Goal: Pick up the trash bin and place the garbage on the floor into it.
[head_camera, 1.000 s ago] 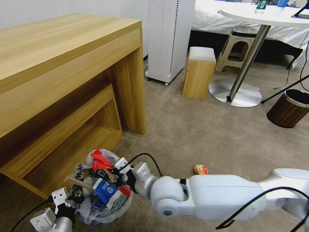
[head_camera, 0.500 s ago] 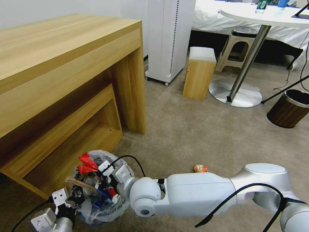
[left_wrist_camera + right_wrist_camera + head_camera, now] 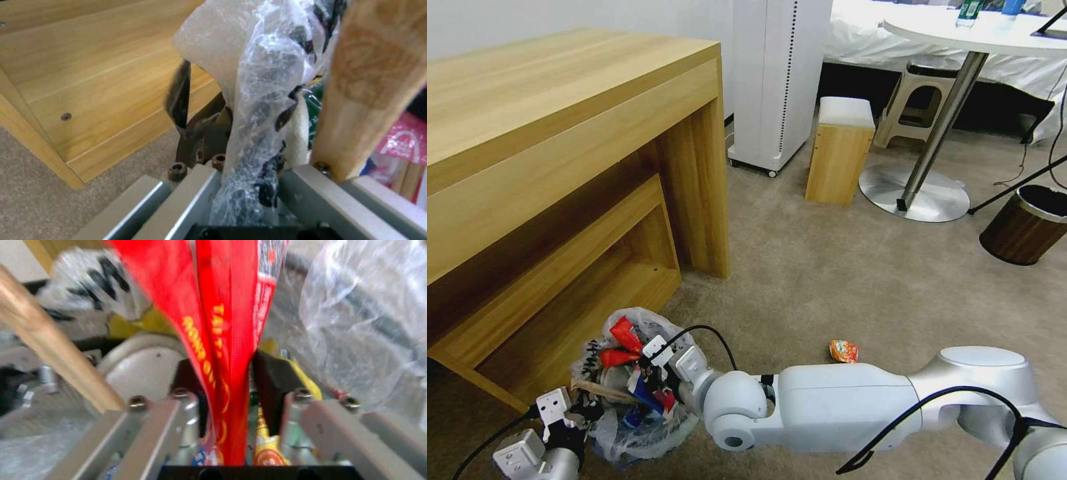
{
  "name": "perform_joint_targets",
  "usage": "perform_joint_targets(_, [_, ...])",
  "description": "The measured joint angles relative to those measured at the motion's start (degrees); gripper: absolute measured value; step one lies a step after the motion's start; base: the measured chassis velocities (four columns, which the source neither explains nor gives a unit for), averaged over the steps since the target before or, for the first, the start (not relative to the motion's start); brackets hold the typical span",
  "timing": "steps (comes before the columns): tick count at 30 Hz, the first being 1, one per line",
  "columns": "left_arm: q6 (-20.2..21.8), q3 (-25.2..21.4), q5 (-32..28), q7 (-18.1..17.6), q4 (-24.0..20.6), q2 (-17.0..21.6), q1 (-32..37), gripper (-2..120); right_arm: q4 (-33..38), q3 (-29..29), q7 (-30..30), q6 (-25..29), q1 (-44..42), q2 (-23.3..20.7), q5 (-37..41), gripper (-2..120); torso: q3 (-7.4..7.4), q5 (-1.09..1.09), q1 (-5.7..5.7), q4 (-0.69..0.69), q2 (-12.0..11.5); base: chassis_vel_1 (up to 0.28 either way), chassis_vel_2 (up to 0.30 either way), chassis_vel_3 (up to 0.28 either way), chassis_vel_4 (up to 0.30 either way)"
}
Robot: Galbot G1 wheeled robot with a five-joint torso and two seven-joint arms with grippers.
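Observation:
The trash bin [image 3: 657, 427], lined with crinkled clear plastic, sits low at the left beside the desk, stuffed with garbage: a wooden stick [image 3: 602, 392], a blue-white carton [image 3: 642, 393] and wrappers. My left gripper [image 3: 582, 411] is shut on the bin's rim and bag [image 3: 262, 100], with the stick [image 3: 369, 83] beside it. Over the bin's mouth, my right gripper [image 3: 639, 357] is opening around a red wrapper [image 3: 620, 339], still between the jaws [image 3: 229, 373] with its folds [image 3: 222, 306] sticking out past them. An orange wrapper [image 3: 844, 351] lies on the carpet behind my right forearm.
A wooden desk [image 3: 560, 133] with a low shelf stands close behind the bin. A brown wood-grain bin [image 3: 1020, 233], a round table's metal base [image 3: 914, 193], a wooden stool [image 3: 839, 150] and a white tower unit [image 3: 774, 80] stand farther off. Open carpet lies between.
My right arm reached left across the bin with the red wrapper, then came back slightly right. The blue-white carton now sits lower among the litter. The left gripper kept its hold.

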Motion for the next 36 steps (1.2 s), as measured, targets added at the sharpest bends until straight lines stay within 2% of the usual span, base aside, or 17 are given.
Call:
perform_joint_targets(1, [0.01, -0.02, -0.06, -0.01, 0.00, 0.06, 0.00, 0, 0.40, 0.12, 0.01, 0.04, 0.07, -0.10, 0.16, 32, 0.00, 0.00, 0.00, 0.00, 0.00, 0.000, 0.000, 0.000, 0.000])
perform_joint_targets(2, [0.01, -0.02, -0.06, -0.01, 0.00, 0.06, 0.00, 0, 0.40, 0.12, 0.01, 0.04, 0.07, -0.10, 0.16, 32, 0.00, 0.00, 0.00, 0.00, 0.00, 0.000, 0.000, 0.000, 0.000])
perform_joint_targets(4, [0.04, -0.01, -0.13, -0.03, 0.00, 0.09, -0.03, 0, 1.39, 0.26, 0.16, 0.05, 0.13, -0.27, 0.56, 44, 0.00, 0.00, 0.00, 0.00, 0.00, 0.000, 0.000, 0.000, 0.000])
perform_joint_targets(6, [0.05, -0.01, -0.13, -0.05, 0.00, 0.10, -0.05, 0, 1.68, 0.28, 0.30, 0.06, 0.10, -0.30, 0.65, 47, 0.00, 0.00, 0.00, 0.00, 0.00, 0.000, 0.000, 0.000, 0.000])
perform_joint_targets(8, [0.10, -0.02, -0.24, -0.08, 0.00, 0.24, -0.07, 0, 2.58, 0.31, 0.57, 0.05, -0.08, -0.58, 0.90, 57, 0.00, 0.00, 0.00, 0.00, 0.00, 0.000, 0.000, 0.000, 0.000])
perform_joint_targets(10, [0.14, -0.08, -0.32, -0.10, -0.01, 0.33, -0.09, 0, 2.80, 0.31, 0.61, 0.05, -0.14, -0.71, 0.90, 61, 0.00, -0.01, 0.00, 0.00, 0.00, 0.000, 0.000, 0.000, 0.000])
perform_joint_targets(11, [0.23, -0.21, -0.51, -0.20, -0.10, 0.47, -0.13, 0, 3.13, 0.32, 0.66, 0.04, -0.31, -1.00, 0.90, 69, 0.00, 0.00, 0.00, 0.00, 0.00, 0.000, 0.000, 0.000, 0.000])
perform_joint_targets(13, [0.25, -0.29, -0.62, -0.26, -0.15, 0.56, -0.15, 0, 3.39, 0.39, 0.73, 0.04, -0.51, -1.32, 0.87, 73, 0.00, 0.00, 0.00, 0.00, 0.00, 0.000, 0.000, 0.000, 0.000])
perform_joint_targets(18, [0.29, -0.36, -0.69, -0.42, -0.11, 0.60, -0.15, 0, 4.76, 1.59, 0.72, 0.09, -1.34, -2.98, 0.44, 96, 0.00, 0.00, 0.00, 0.00, 0.00, 0.000, 0.000, 0.000, 0.000])
perform_joint_targets(22, [0.59, -0.40, -0.89, -0.79, 0.03, 0.59, -0.32, 0, 6.11, 3.52, 0.13, 0.75, -1.79, -4.43, 0.43, 100, 0.00, 0.00, 0.00, 0.00, 0.00, 0.000, 0.000, 0.000, 0.000])
perform_joint_targets(30, [1.34, -0.48, -1.05, -1.06, 0.11, 0.67, -0.46, 0, 8.23, 8.29, -1.74, 2.16, -3.00, -6.73, -0.44, 100, 0.00, 0.00, 0.00, 0.00, 0.00, 0.000, 0.000, 0.000, 0.000])
perform_joint_targets(32, [1.53, -0.77, -1.12, -1.10, 0.06, 0.95, -0.27, 0, 9.99, 13.23, -2.77, 2.84, -4.27, -7.54, -0.22, 100, 0.00, 0.00, 0.00, 0.00, 0.00, 0.000, 0.000, 0.000, 0.000])
perform_joint_targets(36, [1.53, -0.88, -1.15, -1.07, 0.00, 1.06, -0.11, 0, 11.54, 17.57, -3.17, 3.12, -5.62, -8.23, 0.49, 100, 0.00, 0.00, 0.00, 0.00, 0.00, 0.000, 0.000, 0.000, 0.000])
